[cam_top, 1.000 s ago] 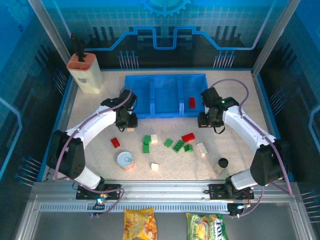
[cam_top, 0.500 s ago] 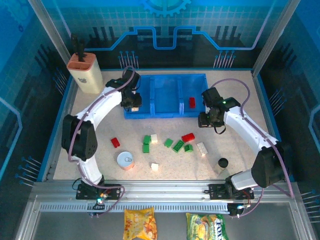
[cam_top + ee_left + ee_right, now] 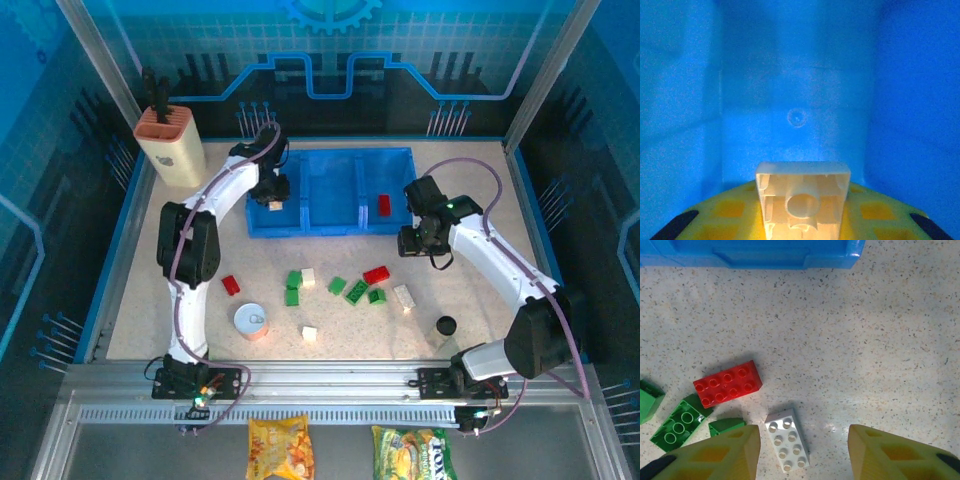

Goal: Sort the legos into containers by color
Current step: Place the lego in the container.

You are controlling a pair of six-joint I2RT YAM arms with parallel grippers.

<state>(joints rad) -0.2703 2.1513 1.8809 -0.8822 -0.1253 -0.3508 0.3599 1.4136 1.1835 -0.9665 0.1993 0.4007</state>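
My left gripper (image 3: 272, 195) hangs over the left compartment of the blue tray (image 3: 330, 228), shut on a cream lego (image 3: 802, 200) whose hollow underside faces the wrist camera; blue tray floor (image 3: 797, 100) lies below it. One red lego (image 3: 384, 205) lies in the right compartment. My right gripper (image 3: 420, 243) is open just in front of the tray, and a white lego (image 3: 786, 439) lies in front of it on the table. Beside that one lie a red lego (image 3: 727, 384) and green legos (image 3: 677, 425). More red (image 3: 231, 285), green (image 3: 294, 288) and white (image 3: 309, 333) legos are scattered mid-table.
A silver can (image 3: 251, 321) stands near the front left and a small black cap (image 3: 446, 325) near the front right. The cream holder with orange top (image 3: 170, 145) is at the back left. Two snack bags (image 3: 280, 447) lie beyond the front rail.
My left arm has swung from the table in front of the tray up and over its left compartment, carrying the cream lego. The right arm has hardly moved.
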